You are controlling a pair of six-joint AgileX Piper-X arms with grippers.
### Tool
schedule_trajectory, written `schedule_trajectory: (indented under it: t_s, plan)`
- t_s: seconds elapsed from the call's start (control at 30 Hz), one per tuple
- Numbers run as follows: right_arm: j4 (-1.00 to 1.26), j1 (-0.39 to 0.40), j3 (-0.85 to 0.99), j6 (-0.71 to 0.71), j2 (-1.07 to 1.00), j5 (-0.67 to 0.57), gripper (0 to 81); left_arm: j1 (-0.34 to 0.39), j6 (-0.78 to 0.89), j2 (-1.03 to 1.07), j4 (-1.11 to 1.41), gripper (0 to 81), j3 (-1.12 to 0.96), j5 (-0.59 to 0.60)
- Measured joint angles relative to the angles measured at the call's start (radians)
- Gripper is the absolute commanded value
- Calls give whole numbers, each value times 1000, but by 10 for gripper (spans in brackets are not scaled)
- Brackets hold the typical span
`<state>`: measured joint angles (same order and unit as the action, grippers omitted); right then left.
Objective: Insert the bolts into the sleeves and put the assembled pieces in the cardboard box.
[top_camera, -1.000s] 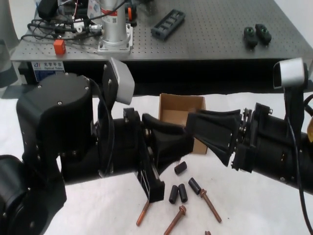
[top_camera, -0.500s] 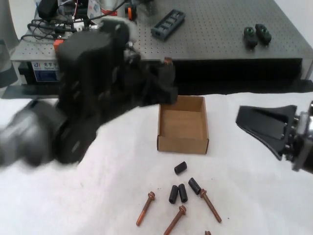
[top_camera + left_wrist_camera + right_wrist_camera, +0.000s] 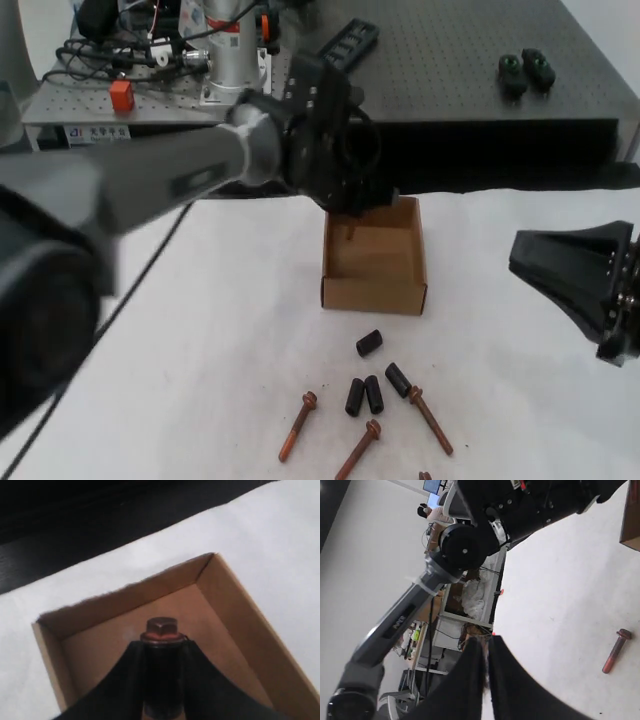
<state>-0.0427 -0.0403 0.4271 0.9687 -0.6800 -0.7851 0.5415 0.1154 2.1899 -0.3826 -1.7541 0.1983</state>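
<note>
1. Broadly, the white cloth (image 3: 200, 330) covered the desk, with the left arm (image 3: 190, 170) stretched across it to the cardboard box (image 3: 373, 292).
2. The left jaws hung over the open box, pinching the assembled piece (image 3: 161, 645). It showed a copper bolt head atop a black sleeve, above the box floor near the far wall.
3. The right jaws stood well apart at the desk's right side, pressed together and holding nothing.
4. Four loose sleeves (image 3: 369, 343) and three loose bolts (image 3: 297, 425) lay on the cloth in front of the box.
5. The risk, as I judged it: released from up there, the piece could bounce, or the bolt could slide out of its sleeve. A drift toward the wall could land it on the rim.
6. Several things were hidden or cut off.
   - The piece's lower end lay behind the jaws, so how deep the bolt sat was unclear.
   - In the high view the arm covered part of the box's far rim.
   - A fourth bolt (image 3: 425, 476) was cut off at the edge.
</note>
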Motion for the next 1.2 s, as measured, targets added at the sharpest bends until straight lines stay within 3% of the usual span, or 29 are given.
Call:
schedule_trajectory:
  t_s: [0.17,0.37,0.47,0.67,0.83,0.9,1.07,1.2]
  plan:
    - [0,-25,0,75,-27,-45,40,0,-47,163,-190,7,-250,-82]
    - [0,-27,0,112,-48,-59,40,0,-77,232,-257,1,-312,-130]
    - [0,-27,0,112,-48,-60,40,0,-77,249,-262,84,-312,-130]
    - [0,-27,0,112,-48,-60,40,-2,-63,252,-260,356,-320,-132]
    - [0,-27,0,85,-48,-60,36,-2,-32,240,-262,350,-320,-117]
    - [0,-27,0,80,-48,-60,0,-2,-24,231,-271,330,-320,-106]
    - [0,-27,0,-14,-65,-57,238,-5,0,154,-287,326,-317,-84]
    - [2,11,9,-117,-177,-54,239,-16,2,48,-324,315,-317,-81]
